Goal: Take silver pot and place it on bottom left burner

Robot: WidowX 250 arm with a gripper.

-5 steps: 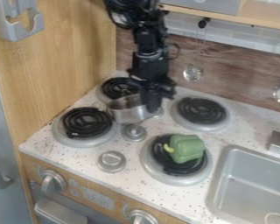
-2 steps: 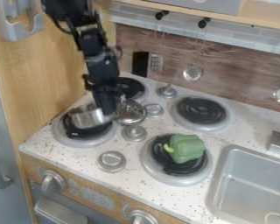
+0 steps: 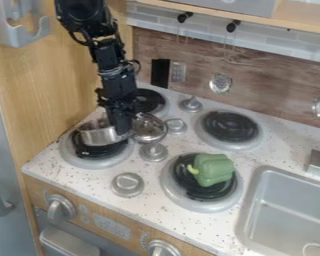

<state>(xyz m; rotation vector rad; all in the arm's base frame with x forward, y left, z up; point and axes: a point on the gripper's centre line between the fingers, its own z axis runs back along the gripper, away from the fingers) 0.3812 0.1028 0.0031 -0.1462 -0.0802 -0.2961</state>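
The black gripper [image 3: 122,131] points down at the right side of the silver pot [image 3: 98,136], shut on its rim. The pot is upright over the back part of the bottom left burner [image 3: 96,160], whose black coil shows below and in front of it. Whether the pot's base touches the coil I cannot tell.
A round silver lid-like piece [image 3: 149,131] lies just right of the gripper. Behind is the back left burner [image 3: 149,101]. A green pepper [image 3: 213,170] sits on the bottom right burner [image 3: 175,192]. Silver knobs [image 3: 153,152] stand between burners; the sink [image 3: 283,210] is right.
The gripper has carried the pot left and toward the front, from the middle of the stove to over the bottom left burner. Lately the pot has dropped slightly and the arm stands more upright.
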